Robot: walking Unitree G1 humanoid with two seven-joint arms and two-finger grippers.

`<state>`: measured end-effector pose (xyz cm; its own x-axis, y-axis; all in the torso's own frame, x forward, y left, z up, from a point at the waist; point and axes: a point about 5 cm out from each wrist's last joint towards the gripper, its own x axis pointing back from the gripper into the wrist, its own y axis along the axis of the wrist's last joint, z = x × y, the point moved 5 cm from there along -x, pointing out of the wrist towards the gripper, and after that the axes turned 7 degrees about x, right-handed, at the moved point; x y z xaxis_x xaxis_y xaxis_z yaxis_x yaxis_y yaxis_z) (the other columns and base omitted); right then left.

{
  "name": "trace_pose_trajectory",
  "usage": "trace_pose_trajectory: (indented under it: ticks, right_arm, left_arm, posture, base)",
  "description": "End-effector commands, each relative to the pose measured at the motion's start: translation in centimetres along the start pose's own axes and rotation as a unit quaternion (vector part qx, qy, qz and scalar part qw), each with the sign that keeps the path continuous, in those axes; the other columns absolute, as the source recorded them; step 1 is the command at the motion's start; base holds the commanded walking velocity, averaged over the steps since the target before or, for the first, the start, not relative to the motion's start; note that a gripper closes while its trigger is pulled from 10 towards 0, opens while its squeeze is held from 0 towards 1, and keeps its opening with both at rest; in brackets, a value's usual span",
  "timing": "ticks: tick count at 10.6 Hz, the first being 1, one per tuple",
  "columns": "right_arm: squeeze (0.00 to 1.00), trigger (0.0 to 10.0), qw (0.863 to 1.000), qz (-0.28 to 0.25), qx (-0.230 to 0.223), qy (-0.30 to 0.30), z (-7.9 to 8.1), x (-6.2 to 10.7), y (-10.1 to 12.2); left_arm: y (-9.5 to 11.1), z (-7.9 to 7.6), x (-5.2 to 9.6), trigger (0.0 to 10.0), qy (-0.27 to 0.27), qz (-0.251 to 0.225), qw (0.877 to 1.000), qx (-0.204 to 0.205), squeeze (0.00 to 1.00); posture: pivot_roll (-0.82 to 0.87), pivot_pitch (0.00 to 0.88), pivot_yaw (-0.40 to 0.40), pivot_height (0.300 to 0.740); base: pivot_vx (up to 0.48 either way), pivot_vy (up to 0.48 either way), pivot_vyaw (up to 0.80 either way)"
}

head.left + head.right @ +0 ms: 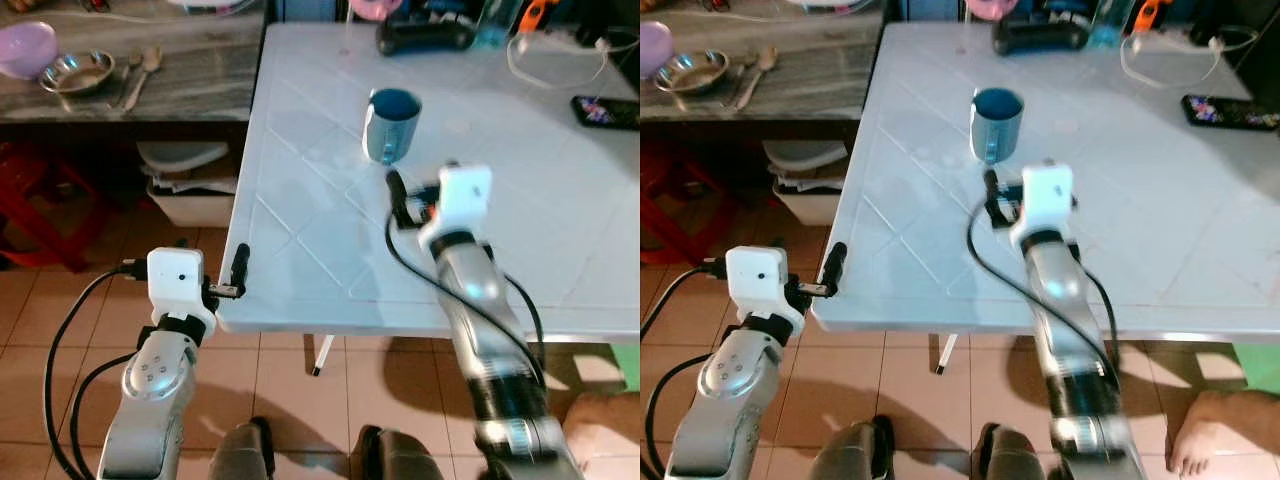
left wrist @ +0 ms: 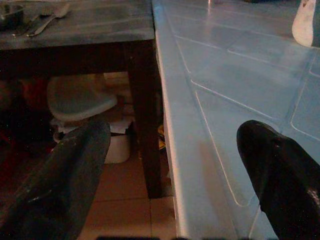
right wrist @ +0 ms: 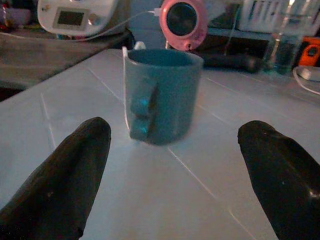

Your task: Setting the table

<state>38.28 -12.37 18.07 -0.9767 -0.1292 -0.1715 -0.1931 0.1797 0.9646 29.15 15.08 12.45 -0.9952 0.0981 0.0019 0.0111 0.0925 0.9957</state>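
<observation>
On white table (image 1: 520,230), upright blue mug (image 1: 391,125)

home dining corner | white plastic table (image 1: 300,200) with mug (image 1: 390,125) | side counter (image 1: 190,80): steel bowl (image 1: 77,72), spoons (image 1: 140,68) | tiled floor (image 1: 60,300) | phone (image 1: 607,111)

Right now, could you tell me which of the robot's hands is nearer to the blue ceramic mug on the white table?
Right. The right hand is open over the table just short of the blue ceramic mug, pointing at it. The left hand is open at the white table's near left corner.
</observation>
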Motion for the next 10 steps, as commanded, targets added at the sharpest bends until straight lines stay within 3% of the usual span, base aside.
trace_pose_trajectory:
  ticks: [1, 5, 10]
  right_arm:
    - [0.0, 10.0, 1.0, -0.005, -0.006, 0.011, 0.8, -0.4, 0.3]
    - [0.0, 10.0, 0.999, -0.006, -0.014, 0.035, 2.8, -1.4, 0.6]
    - [0.0, 10.0, 1.0, -0.021, 0.009, 0.009, 1.0, -3.3, 1.7]
  left_arm:
    - [-0.1, 0.4, 0.4, 10.0, 0.003, 0.007, 1.0, -0.008, 0.0]
    - [-0.1, 0.3, 1.0, 10.0, 0.0, 0.018, 1.0, -0.011, 0.0]
    - [-0.1, 0.4, 1.4, 10.0, -0.002, 0.027, 1.0, -0.004, 0.0]
  posture:
    - [0.06, 0.257, 0.036, 0.74]
    - [0.07, 0.289, 0.043, 0.74]
    - [0.08, 0.309, 0.05, 0.74]
  base:
    - [0.0, 0.0, 0.0]
    - [0.0, 0.0, 0.0]
    - [0.0, 0.0, 0.0]
